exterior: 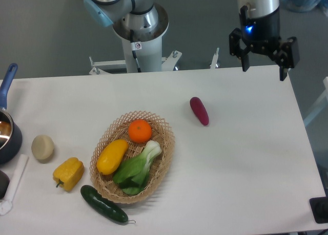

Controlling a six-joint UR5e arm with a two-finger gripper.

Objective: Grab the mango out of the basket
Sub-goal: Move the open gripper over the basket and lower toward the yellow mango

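The gripper (264,58) hangs at the upper right of the frame, above the table's (246,163) far edge, its jaws spread wide and holding nothing. The mango (112,156) lies well apart from it, down and to the left, in the left part of the basket (167,143) at lower centre. In the same basket an orange (140,131) sits just above the mango, and a bok choy (137,168) lies to its right. A purple vegetable (199,111) lies on the table between basket and gripper.
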